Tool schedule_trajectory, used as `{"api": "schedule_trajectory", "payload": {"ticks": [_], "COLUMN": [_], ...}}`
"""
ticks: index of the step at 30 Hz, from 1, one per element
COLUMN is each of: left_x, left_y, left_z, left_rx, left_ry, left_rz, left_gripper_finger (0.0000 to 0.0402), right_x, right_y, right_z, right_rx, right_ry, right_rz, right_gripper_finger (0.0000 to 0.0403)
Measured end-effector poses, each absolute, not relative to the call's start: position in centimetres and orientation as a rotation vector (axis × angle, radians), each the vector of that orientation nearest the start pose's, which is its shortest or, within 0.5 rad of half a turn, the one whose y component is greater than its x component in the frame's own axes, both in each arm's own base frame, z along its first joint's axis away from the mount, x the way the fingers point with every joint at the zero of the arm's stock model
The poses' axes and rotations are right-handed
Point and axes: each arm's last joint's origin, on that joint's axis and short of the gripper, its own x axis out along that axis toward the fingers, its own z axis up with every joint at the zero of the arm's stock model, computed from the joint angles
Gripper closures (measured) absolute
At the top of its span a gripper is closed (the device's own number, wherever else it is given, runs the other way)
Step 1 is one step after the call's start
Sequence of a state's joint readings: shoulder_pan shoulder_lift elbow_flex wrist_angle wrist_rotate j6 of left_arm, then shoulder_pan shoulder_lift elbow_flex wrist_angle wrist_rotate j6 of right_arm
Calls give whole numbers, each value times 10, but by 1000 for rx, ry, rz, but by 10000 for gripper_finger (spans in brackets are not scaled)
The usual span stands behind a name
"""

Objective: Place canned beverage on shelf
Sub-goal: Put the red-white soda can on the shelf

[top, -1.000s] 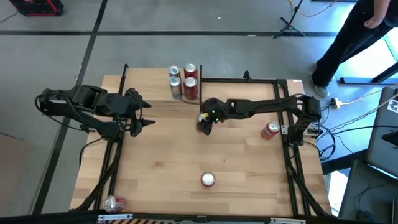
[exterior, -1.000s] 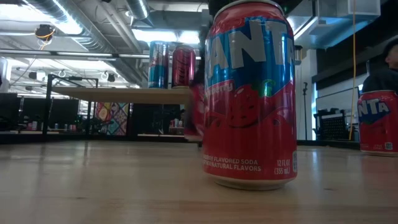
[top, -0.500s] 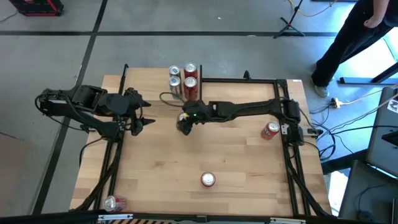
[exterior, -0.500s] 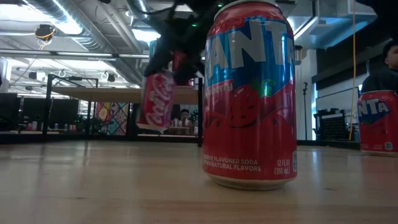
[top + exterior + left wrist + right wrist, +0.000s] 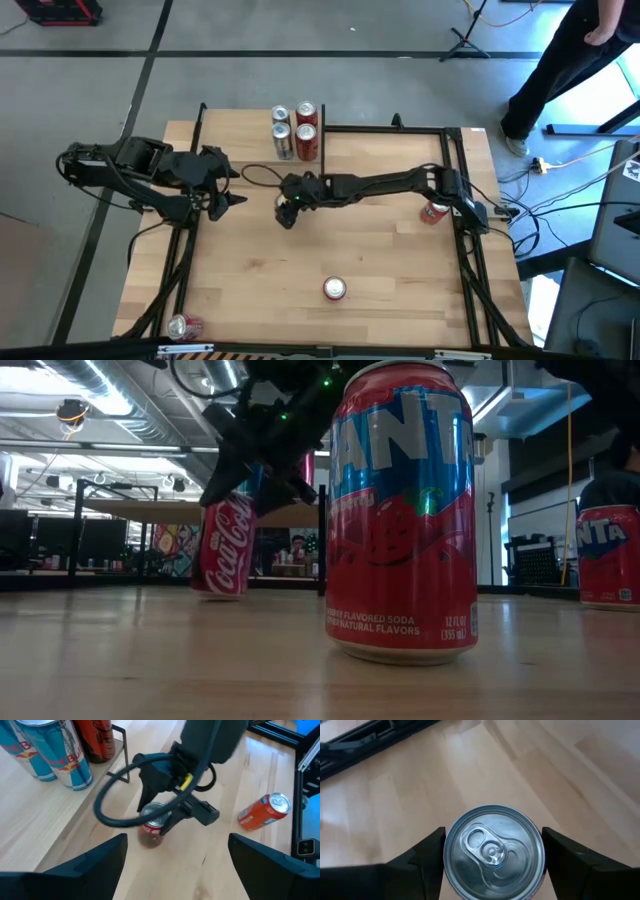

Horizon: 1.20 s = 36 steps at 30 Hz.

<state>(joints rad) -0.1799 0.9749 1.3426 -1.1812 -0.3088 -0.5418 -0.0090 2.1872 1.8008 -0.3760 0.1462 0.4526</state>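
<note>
Your right gripper (image 5: 288, 207) is clamped on the Coke can (image 5: 223, 547), left of centre in the high view, below the shelf (image 5: 255, 148). Only the low view shows it standing on the table (image 5: 150, 660). Left gripper (image 5: 232, 186) sits spread open at left.

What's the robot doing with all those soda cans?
The right gripper is clamped around a red Coca-Cola can, holding it upright low over the table in front of the shelf. Four cans already stand on the shelf. The left gripper waits open at the table's left side. A Fanta can stands near the front edge, and another can stands upright on the right.
</note>
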Motion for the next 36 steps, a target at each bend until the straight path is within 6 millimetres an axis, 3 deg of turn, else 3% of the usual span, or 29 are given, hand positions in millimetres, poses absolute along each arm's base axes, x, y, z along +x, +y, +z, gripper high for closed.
{"api": "schedule_trajectory", "payload": {"ticks": [5,12,15,18,23,28,36], "left_x": [144,144,144,147,164,189,235], "left_y": [-17,-17,-17,-17,-20,-24,-14], "left_z": [397,397,397,395,388,375,341], "left_rx": [-315,-311,-315,-334,-359,-397,-641], "left_ry": [730,727,724,730,766,813,889], "left_rz": [331,340,348,364,395,476,708], "left_gripper_finger": [67,67,67,67,67,67,67], "right_x": [491,492,489,477,436,383,300], "right_y": [-10,-9,-9,-9,-7,-6,-6], "right_z": [215,217,225,252,303,358,390], "right_rx": [378,388,356,329,215,110,14], "right_ry": [718,713,715,697,758,775,814], "right_rz": [-319,-285,-247,-238,-299,-373,-476], "right_gripper_finger": [144,18,30,53,78,84,82]}}
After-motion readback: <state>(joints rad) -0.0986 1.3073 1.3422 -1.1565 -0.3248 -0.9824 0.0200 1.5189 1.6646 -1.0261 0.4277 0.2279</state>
